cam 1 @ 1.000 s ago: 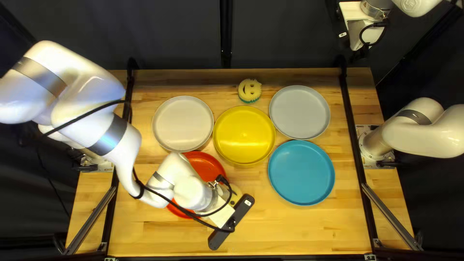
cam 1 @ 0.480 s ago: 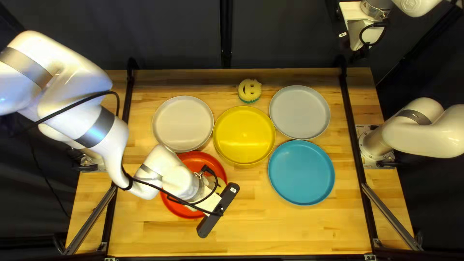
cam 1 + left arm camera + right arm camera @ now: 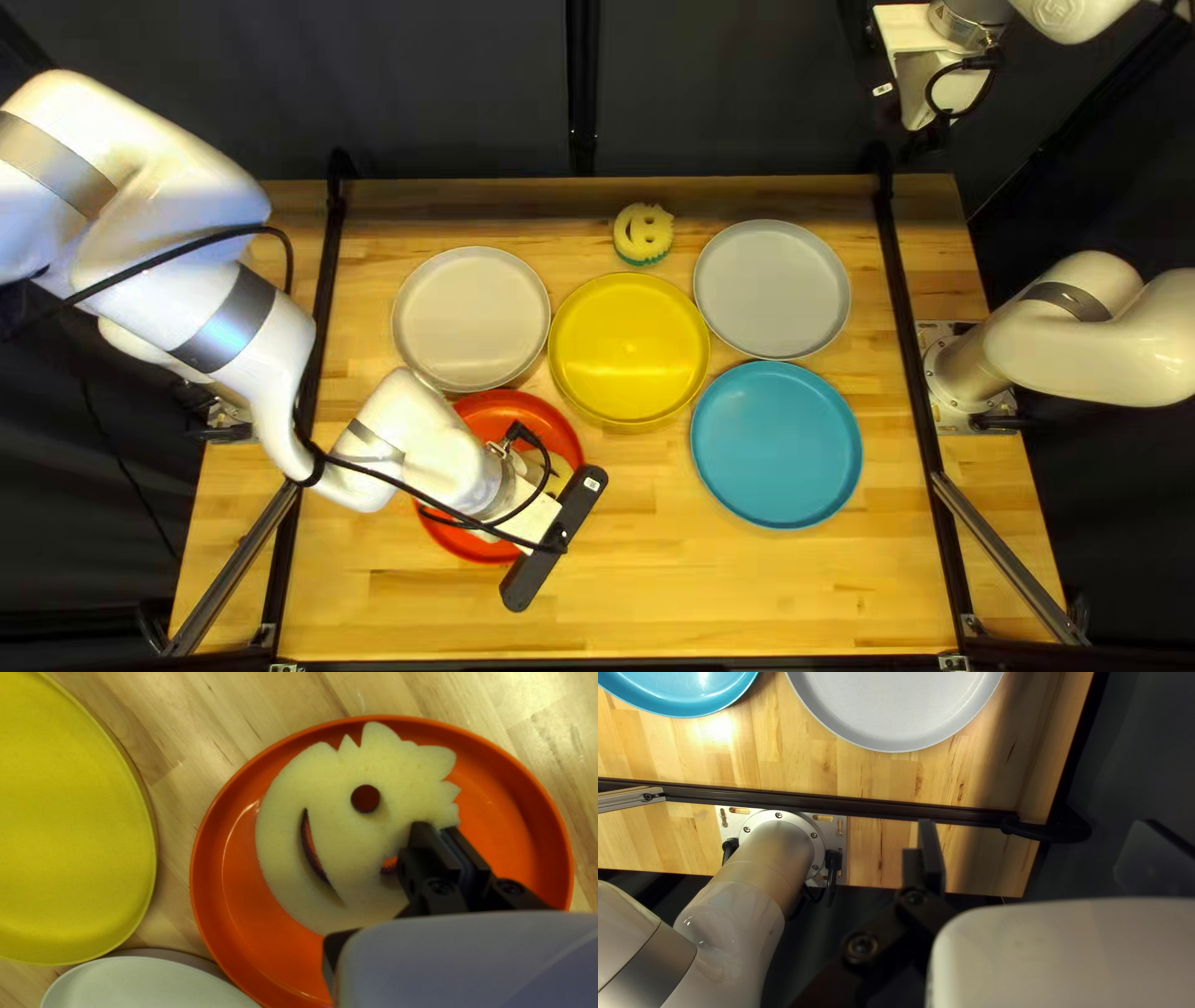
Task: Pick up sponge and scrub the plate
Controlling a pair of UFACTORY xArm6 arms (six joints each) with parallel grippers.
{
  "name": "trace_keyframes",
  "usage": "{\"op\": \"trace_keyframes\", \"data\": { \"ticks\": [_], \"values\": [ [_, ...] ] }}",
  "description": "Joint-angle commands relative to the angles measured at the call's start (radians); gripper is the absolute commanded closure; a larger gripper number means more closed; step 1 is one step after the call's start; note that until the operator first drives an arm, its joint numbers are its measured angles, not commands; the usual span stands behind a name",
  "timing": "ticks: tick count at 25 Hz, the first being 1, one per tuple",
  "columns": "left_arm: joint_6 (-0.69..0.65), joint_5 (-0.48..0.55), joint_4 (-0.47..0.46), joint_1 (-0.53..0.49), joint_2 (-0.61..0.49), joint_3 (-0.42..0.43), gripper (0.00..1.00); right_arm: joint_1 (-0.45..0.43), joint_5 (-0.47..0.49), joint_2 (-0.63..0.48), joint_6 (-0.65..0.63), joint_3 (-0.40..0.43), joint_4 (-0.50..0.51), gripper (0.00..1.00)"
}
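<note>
Top left view: left arm (image 3: pixel 436 442) bent low over the orange plate (image 3: pixel 494 408)

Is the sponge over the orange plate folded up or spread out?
Spread out. The left wrist view shows the sponge face on, its smile cutout open, no fold in sight, though the left fingers hide a little.
</note>
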Motion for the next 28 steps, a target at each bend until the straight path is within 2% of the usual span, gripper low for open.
{"op": "trace_keyframes", "data": {
  "ticks": [1,13,21,28],
  "values": [
    [0.0,0.0,0.0,0.0,0.0,0.0,1.0,0.0,0.0,0.0,0.0,0.0,0.0,0.0],
    [0.045,-0.019,-0.007,0.012,0.0,0.001,1.0,0.0,0.0,0.0,0.0,0.0,0.0,0.0],
    [0.043,-0.038,-0.024,-0.033,0.007,0.034,1.0,0.0,0.0,0.0,0.0,0.0,0.0,0.0],
    [0.093,-0.033,-0.056,-0.031,0.045,0.003,1.0,0.0,0.0,0.0,0.0,0.0,0.0,0.0]
  ]
}}
